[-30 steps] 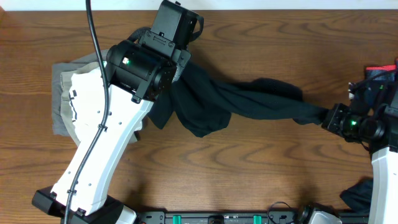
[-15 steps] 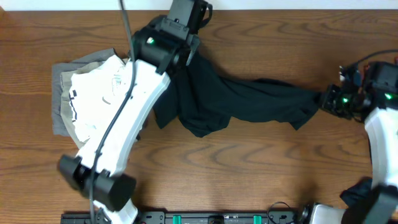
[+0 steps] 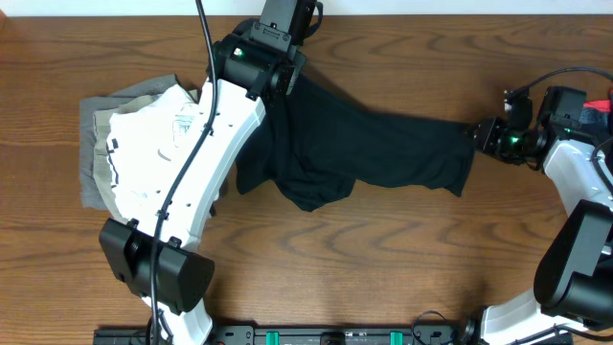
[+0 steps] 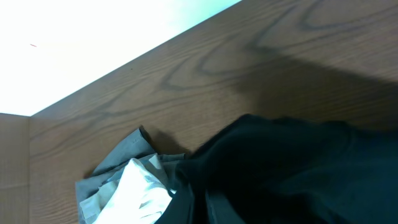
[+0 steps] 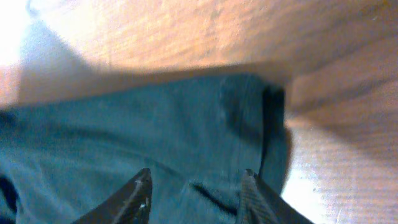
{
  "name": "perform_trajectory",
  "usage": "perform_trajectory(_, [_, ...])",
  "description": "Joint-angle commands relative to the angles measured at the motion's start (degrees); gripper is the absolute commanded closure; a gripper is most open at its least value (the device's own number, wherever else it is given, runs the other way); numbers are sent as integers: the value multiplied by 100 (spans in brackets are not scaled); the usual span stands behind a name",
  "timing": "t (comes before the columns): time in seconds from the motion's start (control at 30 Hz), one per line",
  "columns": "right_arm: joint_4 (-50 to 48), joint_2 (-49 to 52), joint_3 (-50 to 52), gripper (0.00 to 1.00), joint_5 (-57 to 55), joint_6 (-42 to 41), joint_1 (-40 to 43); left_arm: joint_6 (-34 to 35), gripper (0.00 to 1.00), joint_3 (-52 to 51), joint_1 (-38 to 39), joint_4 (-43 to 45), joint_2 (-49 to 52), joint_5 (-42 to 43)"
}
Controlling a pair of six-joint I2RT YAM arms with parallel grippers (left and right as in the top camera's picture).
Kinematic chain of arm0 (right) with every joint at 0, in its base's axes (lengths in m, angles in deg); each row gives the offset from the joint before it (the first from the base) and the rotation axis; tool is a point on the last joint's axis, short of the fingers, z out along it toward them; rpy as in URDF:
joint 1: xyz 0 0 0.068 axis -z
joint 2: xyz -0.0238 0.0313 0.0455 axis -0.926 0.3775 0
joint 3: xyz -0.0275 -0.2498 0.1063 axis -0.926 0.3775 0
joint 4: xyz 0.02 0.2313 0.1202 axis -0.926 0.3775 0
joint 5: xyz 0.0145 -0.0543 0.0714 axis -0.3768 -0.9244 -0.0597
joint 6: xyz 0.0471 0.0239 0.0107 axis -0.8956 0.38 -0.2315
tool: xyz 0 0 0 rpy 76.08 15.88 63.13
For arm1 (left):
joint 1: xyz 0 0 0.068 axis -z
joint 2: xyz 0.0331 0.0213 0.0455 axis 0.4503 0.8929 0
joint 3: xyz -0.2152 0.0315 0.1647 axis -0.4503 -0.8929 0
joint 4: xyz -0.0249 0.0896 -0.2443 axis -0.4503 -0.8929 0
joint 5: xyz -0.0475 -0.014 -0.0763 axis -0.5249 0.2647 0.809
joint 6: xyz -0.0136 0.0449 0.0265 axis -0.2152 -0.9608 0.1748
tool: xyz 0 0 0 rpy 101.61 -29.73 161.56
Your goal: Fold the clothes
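**A:** Where's the black shirt?

**B:** The black shirt [image 3: 364,153] lies spread over the middle of the table [image 3: 383,268]. It runs from the far edge, left of centre, out toward the right edge. Its lower part bunches into folds near the table's middle.

**A:** And the left gripper?

**B:** The left gripper [image 3: 285,24] sits at the far edge and is closed. Its fingers show at the bottom of the wrist view, but not in the overhead view. The shirt's upper left end gathers up right beneath it, so it has hold of that cloth.

**A:** The right one?

**B:** The right gripper [image 5: 196,194] is near the right edge, just at the shirt's right-hand end. Its fingers [image 5: 142,196] stand clearly apart, with the hem lying flat on the wood below them. It grips nothing.

**A:** Any other clothes?

**B:** A white garment [image 3: 144,144] rests on a grey garment [image 3: 88,182] by the left edge, partly under the left arm. A bit of dark cloth [image 3: 544,299] shows at the near right corner, beside the right arm.
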Motion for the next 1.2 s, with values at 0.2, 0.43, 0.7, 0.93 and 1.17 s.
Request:
perform_trajectory(0.2, [538, 11, -7, 52, 179, 391, -188, 66, 94, 63, -15, -13, -74, -52])
perform_trajectory(0.43, [514, 197, 26, 53, -326, 422, -431, 63, 94, 63, -15, -13, -74, -52])
perform_trajectory(0.7, [374, 597, 26, 62, -111, 225, -529, 63, 94, 63, -15, 11, -74, -48])
perform_trajectory(0.93, [63, 636, 26, 71, -33, 223, -844, 66, 94, 63, -15, 31, -74, 295])
perform_trajectory(1.17, [61, 621, 22, 99, 39, 170, -955, 63, 94, 63, -15, 26, -74, 293])
